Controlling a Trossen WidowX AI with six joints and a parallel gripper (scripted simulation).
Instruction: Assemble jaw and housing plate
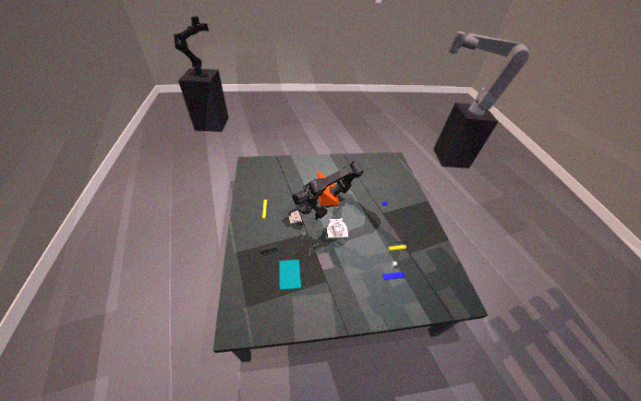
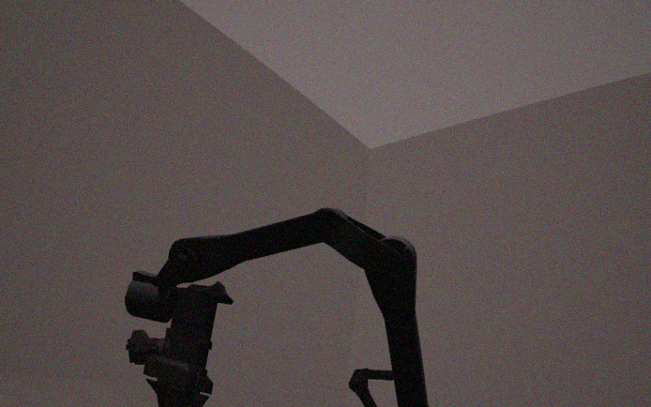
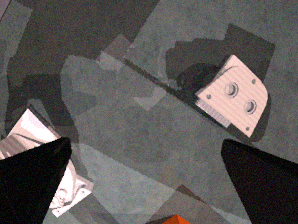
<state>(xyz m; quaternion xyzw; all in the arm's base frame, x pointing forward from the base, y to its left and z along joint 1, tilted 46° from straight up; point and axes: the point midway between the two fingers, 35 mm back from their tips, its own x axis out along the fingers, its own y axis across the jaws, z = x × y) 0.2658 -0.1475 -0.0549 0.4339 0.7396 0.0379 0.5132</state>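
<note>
My gripper (image 3: 147, 147) is open and empty, fingers wide apart above the table. The housing plate (image 1: 295, 216) (image 3: 241, 112) is a pale piece with two round holes. It lies on the table, ahead of the right finger in the wrist view. The white base with the jaws (image 1: 337, 228) (image 3: 31, 125) stands apart from the plate. In the wrist view it is at the lower left, partly hidden behind the left finger. I cannot tell from these views how each jaw sits on its pin or whether the teeth mesh. In the exterior view the fingertips are out of frame.
An orange wedge (image 1: 329, 199) (image 3: 176, 220) stands beside the arm. A cyan rectangle (image 1: 289, 273), a dark bar (image 1: 268, 249), yellow bars (image 1: 264, 208) (image 1: 397, 247), a blue bar (image 1: 393, 275), a small blue block (image 1: 384, 203) and a white ball (image 1: 394, 263) lie farther out.
</note>
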